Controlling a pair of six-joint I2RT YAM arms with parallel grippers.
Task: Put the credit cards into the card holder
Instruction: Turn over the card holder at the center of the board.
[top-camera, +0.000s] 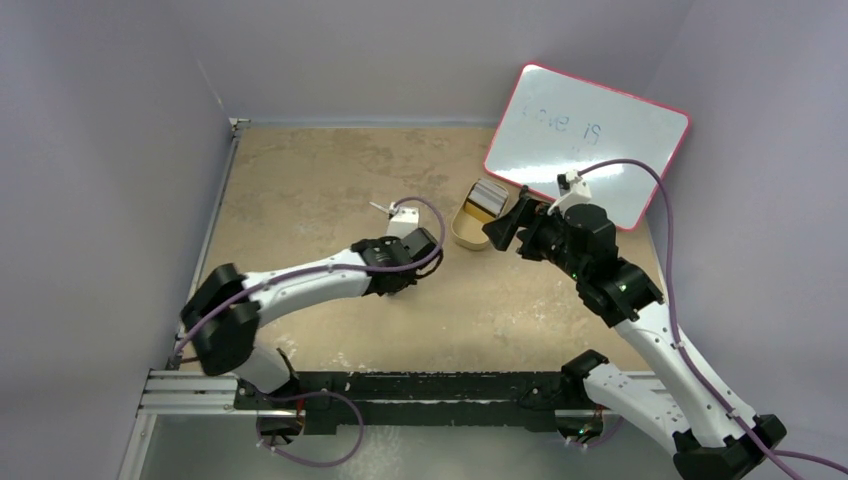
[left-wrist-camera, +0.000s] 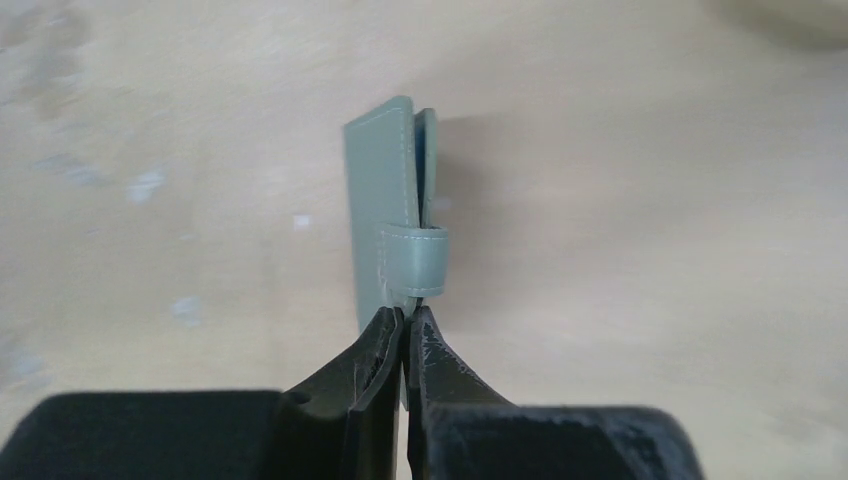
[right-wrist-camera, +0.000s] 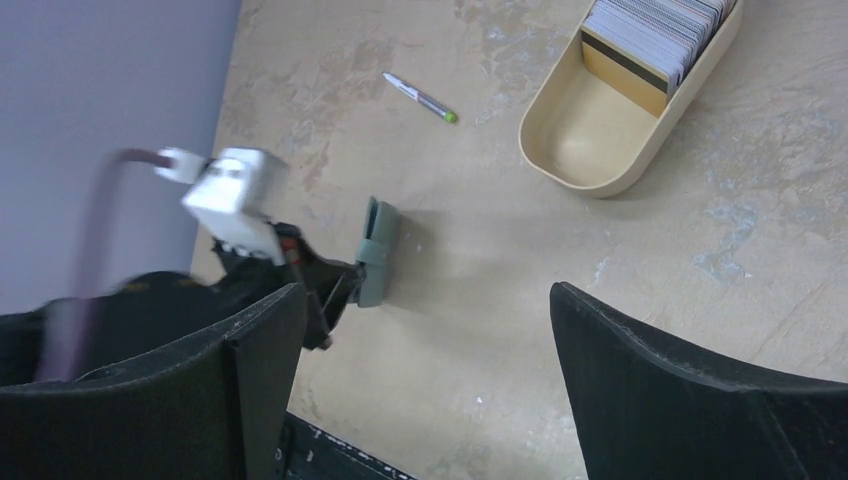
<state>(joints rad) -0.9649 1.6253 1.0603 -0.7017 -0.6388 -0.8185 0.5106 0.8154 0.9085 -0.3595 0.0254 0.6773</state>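
The card holder (left-wrist-camera: 385, 200), a grey-green folded wallet with a strap, is held on edge just above the tan table. My left gripper (left-wrist-camera: 405, 320) is shut on its near end. The right wrist view shows the holder (right-wrist-camera: 378, 250) in the left gripper (right-wrist-camera: 345, 285). In the top view the left gripper (top-camera: 400, 280) hides the holder. The credit cards (top-camera: 488, 192), a greyish-white stack with a dark band, stand in the far end of a beige oval tray (top-camera: 463, 232). They also show in the right wrist view (right-wrist-camera: 660, 30). My right gripper (top-camera: 503, 228) is open and empty beside the tray, above the table (right-wrist-camera: 428, 290).
A pink-edged whiteboard (top-camera: 590, 140) leans at the back right, just behind the right arm. A pen (right-wrist-camera: 420, 97) lies on the table left of the tray (right-wrist-camera: 590, 150). Walls close the left, back and right sides.
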